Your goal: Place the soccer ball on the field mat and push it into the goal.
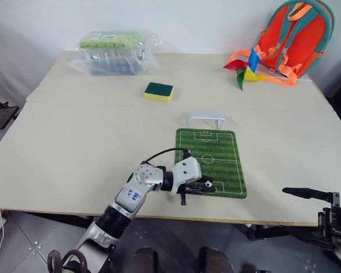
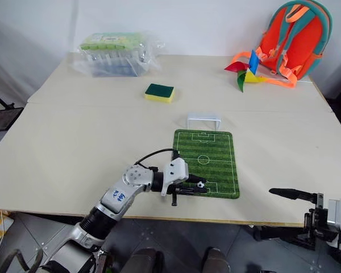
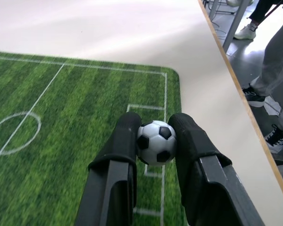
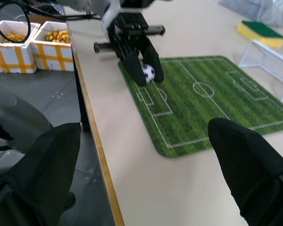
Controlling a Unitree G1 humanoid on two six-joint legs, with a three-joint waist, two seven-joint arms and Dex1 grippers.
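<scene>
I am holding the ball (image 3: pixel 156 141) in my left claw (image 3: pixel 156 141), its two black fingers (image 3: pixel 121 143) clamped on either side of it, parted only as far as the ball keeps them. The claw is reaching in from the left over the near end of the mat (image 1: pixel 213 153), with the ball sitting over the white penalty-box lines at that end; I cannot tell whether the ball is touching the green or hanging just above it. The mat is lying flat near the front edge of the worktop (image 1: pixel 91 136), long side running away from me.

The goal (image 1: pixel 205 119) is standing just beyond the far short end of the mat, well apart from the ball, its open side facing the mat.

My right claw (image 4: pixel 146 160) is waiting off the near right edge of the worktop, fingers (image 4: pixel 247 165) spread wide apart and gripping nothing, aimed toward the mat and the left claw.

Farther back a sponge (image 1: pixel 159 91) is lying beyond the goal, a clear plastic package (image 1: pixel 115 52) is resting at the far left, and a pinwheel (image 1: pixel 244 68) and a backpack (image 1: pixel 295 37) are sitting at the far right.
</scene>
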